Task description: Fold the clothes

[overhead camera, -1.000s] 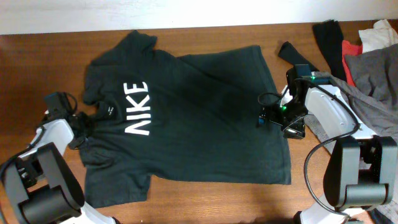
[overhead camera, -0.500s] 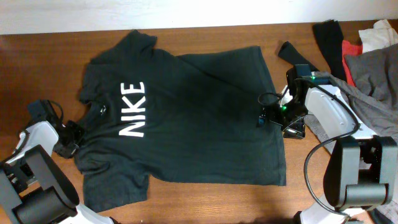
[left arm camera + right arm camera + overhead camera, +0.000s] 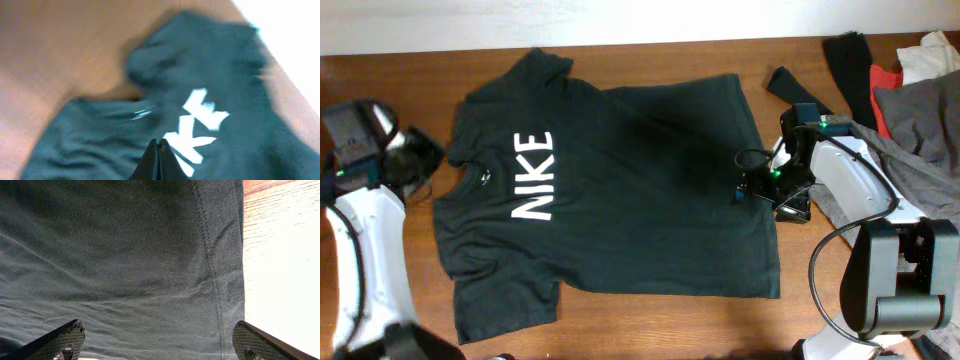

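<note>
The dark shirt [image 3: 650, 200] lies flat, front up, on the wooden counter [image 3: 390, 75] just beside the grey pile [image 3: 920, 120]. Its long axis runs straight away from that pile: the hem [image 3: 220, 280] is at the near end and the collar at the far end. The white lettering [image 3: 535, 175] sits toward the collar. One sleeve is spread to each side. At the hem end there is little room, since the right tool [image 3: 792, 205] hangs over the hem between the shirt and the pile, with a black strip [image 3: 845, 65] and a red scrap [image 3: 885, 80] close to the pile as well. Bare wood lies open beyond the collar, farthest from the pile, and there is a thinner band of it along each long side of the shirt. The left tool [image 3: 425, 155] is out there, just off the collar-side sleeve edge. From overhead neither tool's state is plain. The right wrist view shows its two pads wide apart over the stitched hem, holding nothing. The left wrist view is blurred, but its fingertips [image 3: 159, 150] are pressed together above the lettering, with no cloth visibly between them.
</note>
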`<move>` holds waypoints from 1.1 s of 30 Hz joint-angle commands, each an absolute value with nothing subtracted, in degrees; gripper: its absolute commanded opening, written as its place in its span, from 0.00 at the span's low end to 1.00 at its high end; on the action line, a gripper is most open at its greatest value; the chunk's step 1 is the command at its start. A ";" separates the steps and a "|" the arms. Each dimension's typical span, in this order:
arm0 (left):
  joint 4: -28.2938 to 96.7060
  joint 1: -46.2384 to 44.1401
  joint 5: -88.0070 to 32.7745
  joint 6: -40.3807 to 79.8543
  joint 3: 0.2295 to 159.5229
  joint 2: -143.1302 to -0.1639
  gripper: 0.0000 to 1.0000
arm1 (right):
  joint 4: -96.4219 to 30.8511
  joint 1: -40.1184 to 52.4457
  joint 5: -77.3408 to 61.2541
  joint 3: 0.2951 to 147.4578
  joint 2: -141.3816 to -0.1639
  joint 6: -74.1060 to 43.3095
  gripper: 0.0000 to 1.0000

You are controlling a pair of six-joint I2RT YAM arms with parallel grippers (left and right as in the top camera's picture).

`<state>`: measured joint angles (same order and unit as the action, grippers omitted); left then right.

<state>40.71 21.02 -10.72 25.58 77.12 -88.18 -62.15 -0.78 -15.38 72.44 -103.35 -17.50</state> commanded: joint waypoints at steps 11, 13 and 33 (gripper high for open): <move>41.34 8.21 -8.10 22.59 83.00 -86.56 0.03 | -51.03 -1.08 -20.97 72.97 -103.24 -16.49 0.99; 41.52 8.01 -8.12 22.59 82.98 -86.56 0.10 | -50.46 -1.08 -23.46 72.97 -103.24 -16.49 0.99; 46.04 7.99 -8.10 22.61 82.98 -86.56 0.99 | -58.92 -1.08 -24.21 86.04 -103.22 -10.46 0.73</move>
<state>46.11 8.14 -8.56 23.14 82.06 -86.48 -57.10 -0.78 -23.66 78.00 -103.48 -12.84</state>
